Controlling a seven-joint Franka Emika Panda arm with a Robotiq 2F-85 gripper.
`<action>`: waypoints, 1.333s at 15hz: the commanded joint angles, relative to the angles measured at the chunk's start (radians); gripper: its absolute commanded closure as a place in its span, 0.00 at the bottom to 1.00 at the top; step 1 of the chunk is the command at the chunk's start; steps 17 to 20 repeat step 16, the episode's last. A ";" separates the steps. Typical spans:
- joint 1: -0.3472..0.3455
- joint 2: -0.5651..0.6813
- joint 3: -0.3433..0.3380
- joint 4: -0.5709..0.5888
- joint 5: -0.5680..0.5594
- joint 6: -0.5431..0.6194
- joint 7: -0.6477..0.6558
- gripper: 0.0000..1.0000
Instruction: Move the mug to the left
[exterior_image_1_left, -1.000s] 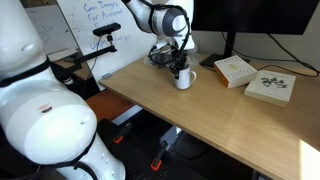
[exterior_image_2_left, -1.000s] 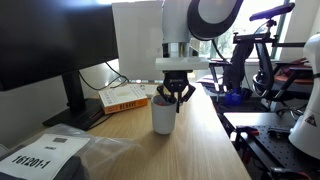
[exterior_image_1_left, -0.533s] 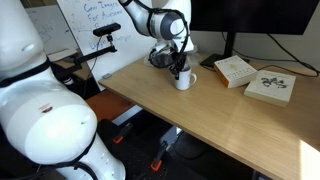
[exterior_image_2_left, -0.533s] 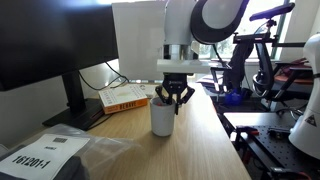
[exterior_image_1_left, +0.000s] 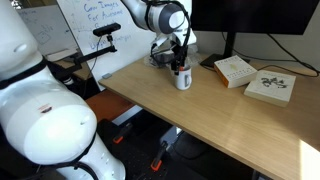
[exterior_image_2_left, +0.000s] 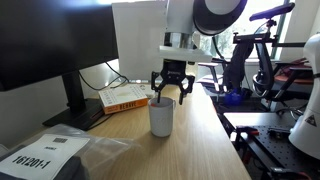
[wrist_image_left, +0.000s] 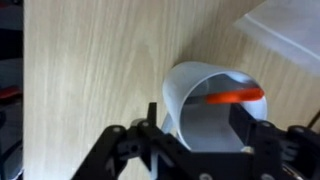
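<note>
The mug (exterior_image_1_left: 183, 78) (exterior_image_2_left: 161, 118) is small, white and cylindrical, and stands upright on the wooden table (exterior_image_1_left: 220, 115) near its far end. In the wrist view the mug (wrist_image_left: 205, 100) shows a red-orange object inside it. My gripper (exterior_image_1_left: 180, 63) (exterior_image_2_left: 170, 92) hangs straight over it, open, with the fingertips level with or just above the rim. In the wrist view the gripper (wrist_image_left: 197, 125) has one black finger on each side of the mug's wall, with gaps showing. The handle is visible.
Two books (exterior_image_1_left: 235, 70) (exterior_image_1_left: 270, 87) lie on the table beyond the mug. A monitor (exterior_image_1_left: 250, 20) (exterior_image_2_left: 40, 50) stands at the table's back. An orange-edged book (exterior_image_2_left: 125, 97) and a printed sheet (exterior_image_2_left: 40, 155) lie nearby. Cables (exterior_image_1_left: 160, 55) are bunched behind the mug.
The jaws were shut at the mug's rim and have spread apart. The gripper has lifted slightly. The mug stays where it stood on the table.
</note>
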 joint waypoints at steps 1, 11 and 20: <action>-0.010 -0.103 0.003 -0.043 0.076 -0.055 -0.113 0.00; -0.045 -0.377 0.011 -0.097 0.144 -0.306 -0.371 0.00; -0.081 -0.407 0.007 -0.095 0.137 -0.380 -0.488 0.00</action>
